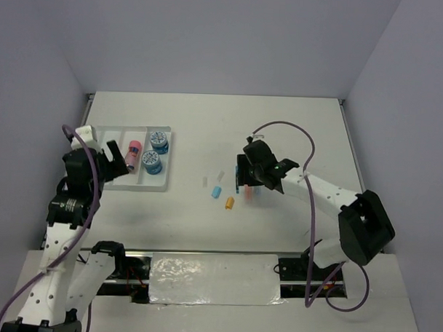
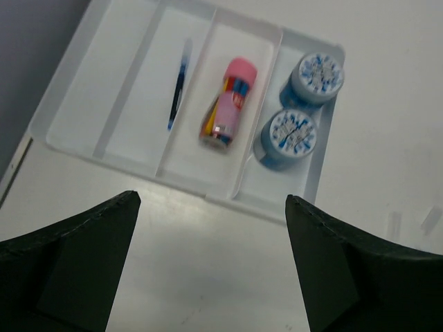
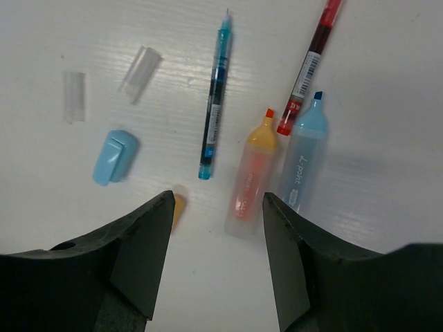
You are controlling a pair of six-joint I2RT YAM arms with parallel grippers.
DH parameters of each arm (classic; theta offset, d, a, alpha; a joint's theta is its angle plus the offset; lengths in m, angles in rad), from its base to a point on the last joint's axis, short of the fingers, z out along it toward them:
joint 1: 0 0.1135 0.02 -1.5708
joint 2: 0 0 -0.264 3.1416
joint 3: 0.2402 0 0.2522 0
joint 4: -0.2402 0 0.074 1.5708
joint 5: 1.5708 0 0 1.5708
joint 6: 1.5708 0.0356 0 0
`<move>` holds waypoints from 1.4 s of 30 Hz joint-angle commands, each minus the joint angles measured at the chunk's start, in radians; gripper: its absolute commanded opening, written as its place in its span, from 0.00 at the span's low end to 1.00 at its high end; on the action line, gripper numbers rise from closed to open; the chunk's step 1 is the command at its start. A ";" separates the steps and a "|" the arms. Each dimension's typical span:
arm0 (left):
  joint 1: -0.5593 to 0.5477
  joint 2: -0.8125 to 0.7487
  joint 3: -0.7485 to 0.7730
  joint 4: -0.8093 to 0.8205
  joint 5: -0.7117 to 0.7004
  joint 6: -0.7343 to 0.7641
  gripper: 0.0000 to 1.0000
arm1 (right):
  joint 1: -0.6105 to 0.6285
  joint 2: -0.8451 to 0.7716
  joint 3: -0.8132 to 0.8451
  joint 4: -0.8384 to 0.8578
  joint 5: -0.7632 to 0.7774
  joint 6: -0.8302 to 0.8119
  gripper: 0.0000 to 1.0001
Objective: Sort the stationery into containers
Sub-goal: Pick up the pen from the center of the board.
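My left gripper (image 2: 211, 199) is wide open and holds nothing. It hangs near the white tray (image 2: 90, 90). In the tray lie a thin blue pen (image 2: 178, 86), a pink tube (image 2: 228, 104) and two blue-white rolls (image 2: 292, 131), each kind in its own slot. My right gripper (image 3: 216, 200) is open over the table, above an orange marker (image 3: 250, 173). Just beside the marker lie a light-blue marker (image 3: 302, 159) and a red pen (image 3: 310, 66).

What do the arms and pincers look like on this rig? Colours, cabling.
White links and black joint housings on the left arm and right arm. A purple cable loops loosely along each. The left pincer and right pincer are matte black with broad wedge-shaped fingers. No markings visible on the fingers.
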 commanded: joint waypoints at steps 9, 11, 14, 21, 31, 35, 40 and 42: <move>-0.108 0.004 -0.045 -0.001 -0.008 -0.004 0.99 | -0.103 0.223 0.278 -0.137 0.107 -0.013 0.55; -0.118 -0.017 -0.056 0.013 0.007 0.002 0.99 | -0.135 0.282 0.313 -0.151 0.096 -0.027 0.54; -0.131 -0.034 -0.061 0.020 0.007 0.002 0.99 | -0.163 0.353 0.368 -0.167 0.071 -0.053 0.49; -0.131 -0.005 -0.055 0.022 0.030 0.009 0.99 | -0.215 0.442 0.436 -0.170 0.016 -0.092 0.43; -0.131 0.007 -0.055 0.025 0.036 0.013 0.99 | -0.233 0.548 0.490 -0.171 -0.035 -0.096 0.35; -0.131 0.006 -0.055 0.025 0.038 0.013 0.99 | -0.232 0.533 0.447 -0.145 -0.025 -0.065 0.31; -0.131 0.005 -0.058 0.026 0.042 0.013 0.99 | -0.233 0.531 0.422 -0.131 -0.013 -0.054 0.30; -0.129 0.005 -0.056 0.026 0.044 0.015 0.99 | -0.232 0.536 0.415 -0.127 -0.021 -0.050 0.29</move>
